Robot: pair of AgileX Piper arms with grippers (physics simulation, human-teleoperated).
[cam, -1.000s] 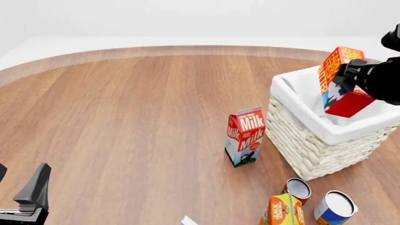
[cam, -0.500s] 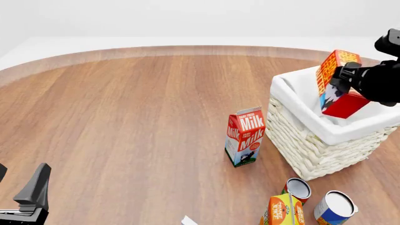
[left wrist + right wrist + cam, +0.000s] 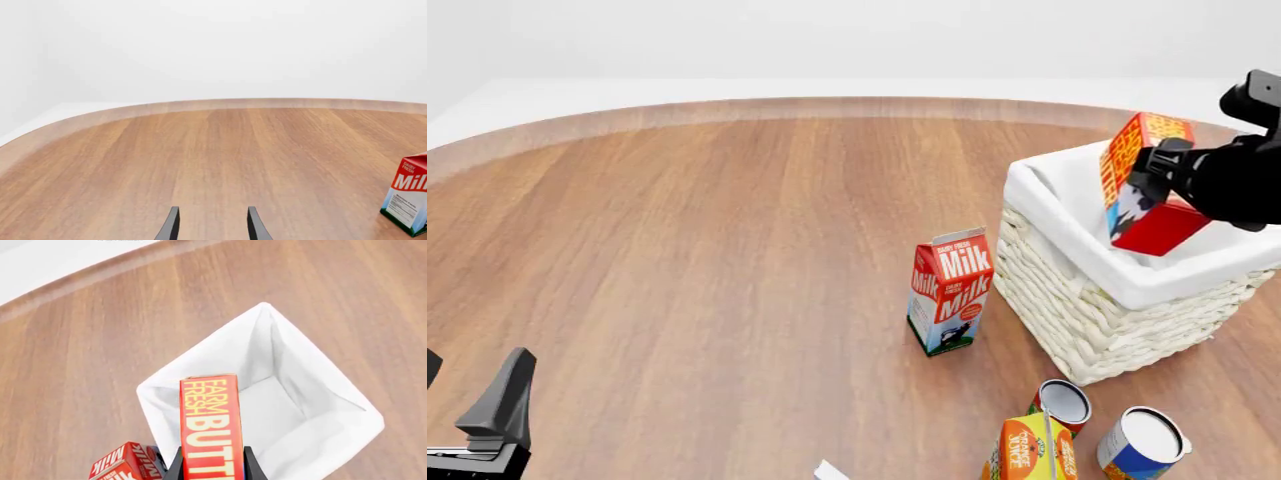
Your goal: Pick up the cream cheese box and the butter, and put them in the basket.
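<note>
My right gripper (image 3: 1161, 178) is shut on the butter (image 3: 1134, 170), a red and orange carton, and holds it tilted over the basket (image 3: 1077, 310), its lower end below the rim. In the right wrist view the butter (image 3: 210, 435) stands between the fingers (image 3: 252, 467) above the basket's white lining (image 3: 313, 405). The cream cheese box (image 3: 831, 470) shows only as a pale corner at the front edge of the front view. My left gripper (image 3: 467, 398) is open and empty at the near left, its fingertips (image 3: 172, 224) apart over bare wood.
A red-and-white milk carton (image 3: 950, 292) stands just left of the basket; it also shows in the left wrist view (image 3: 408, 200). An orange juice carton (image 3: 1030, 452) and two cans (image 3: 1062, 403) (image 3: 1145, 440) stand in front of the basket.
My right gripper has lowered the butter a little, down into the basket's opening. The left arm has not moved.
</note>
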